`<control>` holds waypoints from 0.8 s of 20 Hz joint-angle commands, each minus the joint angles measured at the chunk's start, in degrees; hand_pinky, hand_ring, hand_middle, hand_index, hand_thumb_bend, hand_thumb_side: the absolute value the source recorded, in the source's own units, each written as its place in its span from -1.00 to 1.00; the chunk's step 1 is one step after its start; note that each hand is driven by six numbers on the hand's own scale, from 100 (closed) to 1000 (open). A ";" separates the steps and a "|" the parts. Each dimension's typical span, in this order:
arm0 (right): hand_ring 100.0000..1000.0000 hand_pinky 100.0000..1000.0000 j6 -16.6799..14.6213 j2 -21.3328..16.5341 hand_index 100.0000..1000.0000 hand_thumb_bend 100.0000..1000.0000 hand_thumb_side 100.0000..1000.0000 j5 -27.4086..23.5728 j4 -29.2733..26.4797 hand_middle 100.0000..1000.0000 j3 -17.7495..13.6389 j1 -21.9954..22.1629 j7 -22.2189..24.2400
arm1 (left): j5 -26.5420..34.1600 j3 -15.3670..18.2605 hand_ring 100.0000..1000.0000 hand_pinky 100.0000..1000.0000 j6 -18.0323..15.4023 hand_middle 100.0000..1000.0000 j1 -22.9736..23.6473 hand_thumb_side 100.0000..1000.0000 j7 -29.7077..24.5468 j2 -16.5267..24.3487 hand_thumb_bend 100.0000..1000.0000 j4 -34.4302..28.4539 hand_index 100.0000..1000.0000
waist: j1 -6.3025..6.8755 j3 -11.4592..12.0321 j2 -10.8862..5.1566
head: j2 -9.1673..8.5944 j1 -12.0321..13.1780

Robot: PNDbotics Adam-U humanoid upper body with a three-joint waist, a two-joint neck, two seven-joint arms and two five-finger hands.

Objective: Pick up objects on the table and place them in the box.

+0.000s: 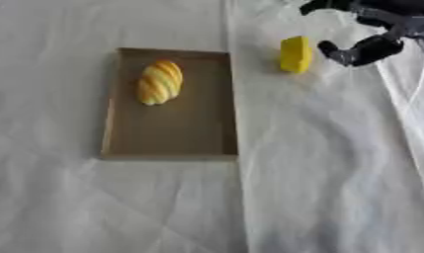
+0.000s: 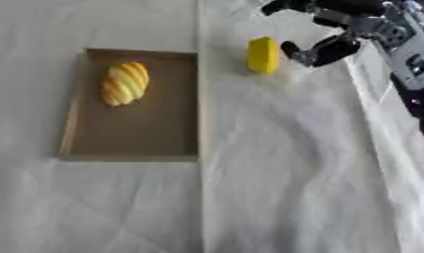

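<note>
One box (image 1: 170, 133), one striped bread roll (image 1: 159, 82), one yellow block (image 1: 294, 54), one hand (image 2: 327, 49)

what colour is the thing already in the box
Yellow with orange-brown stripes, a bread-like piece in the box; clearest in the left eye view.

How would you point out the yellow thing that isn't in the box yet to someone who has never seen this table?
Find the shallow brown box on the white cloth. Just past its far right corner, on the cloth, stands a plain yellow block, with the robot's right hand close beside it. Unlike the striped bread roll inside the box, it is solid yellow and flat-sided.
</note>
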 commanded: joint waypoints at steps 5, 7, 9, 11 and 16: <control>0.74 0.92 -2.07 -0.78 0.94 -1.00 -0.51 0.37 1.57 0.64 0.06 -1.46 2.00 | -0.23 0.43 0.90 0.72 0.47 0.57 -0.45 0.06 -0.50 0.68 -1.00 -0.91 0.70 | 0.63 -0.25 -1.03 | -0.28 -0.06; 0.74 0.92 -2.05 -0.53 0.94 -1.00 -0.50 1.36 2.07 0.65 0.16 -1.76 1.70 | -0.19 0.37 0.90 0.72 0.52 0.57 -0.51 0.06 -0.63 0.59 -1.00 -0.91 0.70 | 0.68 -0.25 -1.00 | -0.26 -0.09; 0.74 0.92 -2.02 -0.14 0.94 -0.96 -0.52 2.82 2.59 0.66 0.43 -2.14 1.22 | -0.11 0.30 0.90 0.72 0.58 0.57 -0.59 0.06 -0.74 0.46 -1.00 -0.91 0.70 | 0.67 -0.17 -0.99 | -0.26 -0.14; 0.75 0.91 -2.24 0.22 0.94 -0.88 -0.54 4.59 3.20 0.66 0.80 -2.54 0.90 | -0.02 0.27 0.90 0.72 0.65 0.58 -0.66 0.06 -0.86 0.31 -1.00 -0.91 0.70 | 0.62 -0.07 -0.97 | -0.26 -0.19; 0.76 0.89 -2.13 1.05 0.94 -0.74 -0.61 9.36 5.33 0.67 0.90 -3.22 -1.46 | 0.29 0.20 0.91 0.72 0.75 0.58 -0.84 0.07 -1.06 0.09 -1.00 -0.91 0.70 | 0.41 0.19 -0.86 | -0.45 -0.26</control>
